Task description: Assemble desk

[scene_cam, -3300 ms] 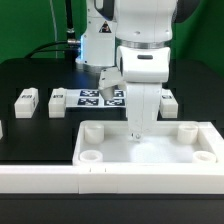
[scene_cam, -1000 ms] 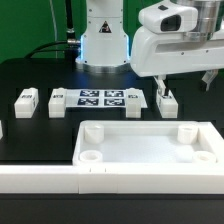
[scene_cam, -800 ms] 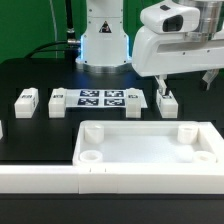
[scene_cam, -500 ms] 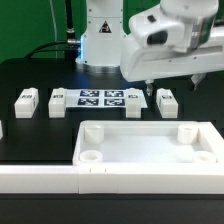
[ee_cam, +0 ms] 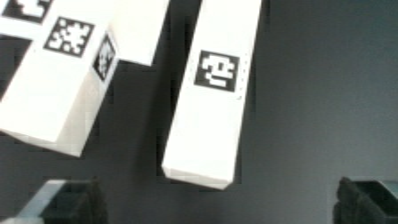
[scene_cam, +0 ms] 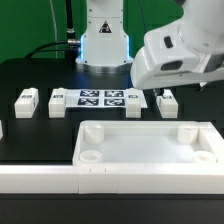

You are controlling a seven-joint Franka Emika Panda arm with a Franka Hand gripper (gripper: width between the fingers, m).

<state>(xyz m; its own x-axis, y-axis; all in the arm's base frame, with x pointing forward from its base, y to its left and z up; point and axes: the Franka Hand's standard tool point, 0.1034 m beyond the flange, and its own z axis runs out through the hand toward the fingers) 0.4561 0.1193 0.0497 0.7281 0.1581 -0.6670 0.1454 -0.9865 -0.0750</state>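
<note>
Wrist view: two-finger gripper [ee_cam: 217, 203], jaws wide and empty, has swung off the large white tray-like plastic tabletop [scene_cam: 130, 128], lying near centre, and now hangs over a white marker-tagged block leg [ee_cam: 217, 100] toward the exterior view's far right; leg pickup looks next.

I count four legs [scene_cam: 57, 102], two just beside my claw [ee_cam: 222, 200] and two well apart from it, one tabletop [scene_cam: 140, 150], one marker board [scene_cam: 100, 97]
</note>
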